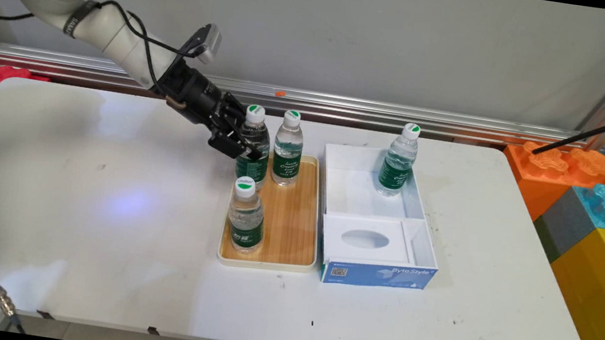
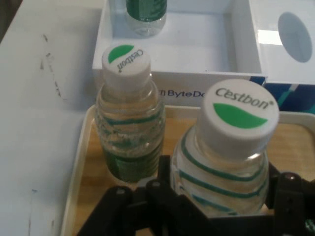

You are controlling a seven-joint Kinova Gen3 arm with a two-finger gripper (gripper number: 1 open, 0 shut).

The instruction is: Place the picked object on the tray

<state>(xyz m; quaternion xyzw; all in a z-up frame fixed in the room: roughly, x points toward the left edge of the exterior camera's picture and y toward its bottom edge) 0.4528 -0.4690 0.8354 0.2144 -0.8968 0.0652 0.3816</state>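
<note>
robot lab | white table (image 1: 95, 260) | aluminium-framed wall (image 1: 410, 44) | foam blocks (image 1: 602, 218)

The white arm reaches in from the far left, sloping down and to the right over the tabletop. Its black pincer (image 1: 242, 142) is angled downward at the end of the wrist, fingers closed on either side of a bottle (image 1: 253, 149), with black cables looping along the forearm.

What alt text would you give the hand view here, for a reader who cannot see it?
The gripper closes around a clear water bottle with a white and green Cestbon cap, standing on a wooden tray. A second bottle stands beside it on the tray, and a white open box holding a third bottle lies beyond.
</note>
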